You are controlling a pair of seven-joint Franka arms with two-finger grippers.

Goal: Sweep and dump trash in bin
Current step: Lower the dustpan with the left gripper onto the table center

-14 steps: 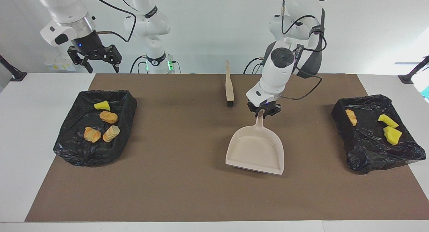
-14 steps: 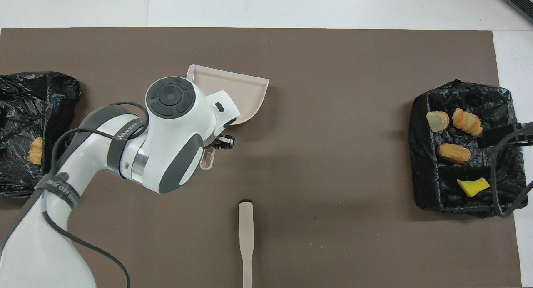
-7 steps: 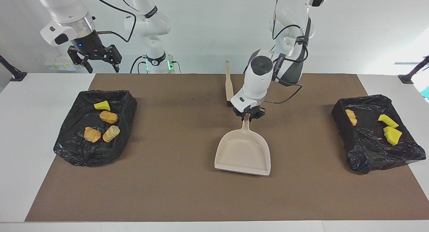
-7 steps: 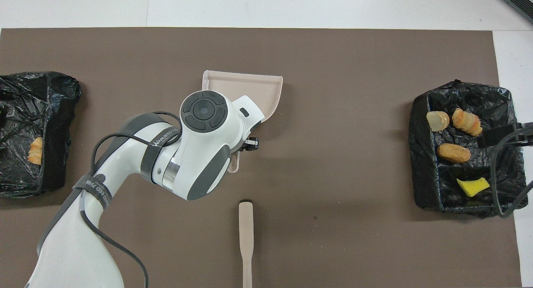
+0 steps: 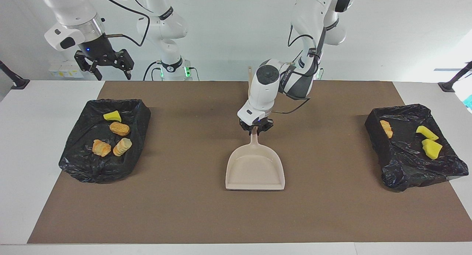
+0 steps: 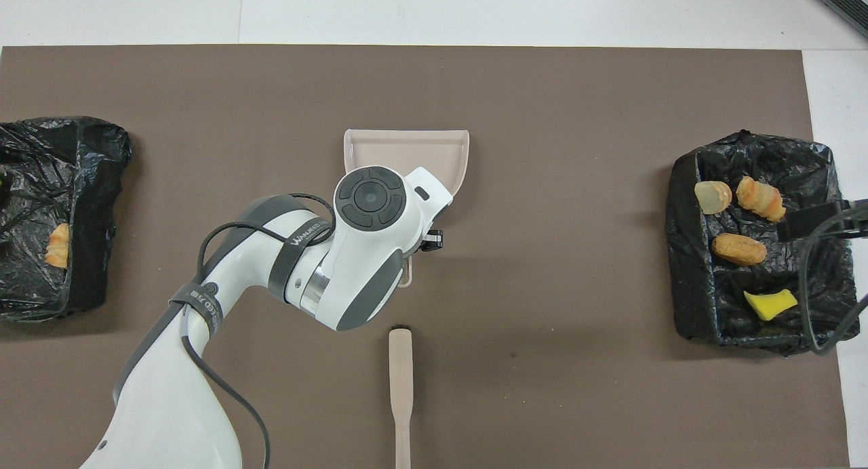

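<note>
My left gripper is shut on the handle of the beige dustpan, which sits empty at the middle of the brown mat, mouth pointing away from the robots. From overhead the wrist covers the grip and the pan shows past it. All the trash lies in two black-lined bins. The bin at the right arm's end holds a yellow chunk and three bread lumps. The bin at the left arm's end holds an orange lump and two yellow chunks. My right gripper waits open, raised by its bin.
A beige brush lies on the mat, nearer to the robots than the dustpan, handle toward the robots; the left arm hides most of it in the facing view. The brown mat covers most of the white table between the bins.
The left arm has carried the dustpan toward the right arm's end, to the middle of the mat, and turned it square. The right arm has not moved.
</note>
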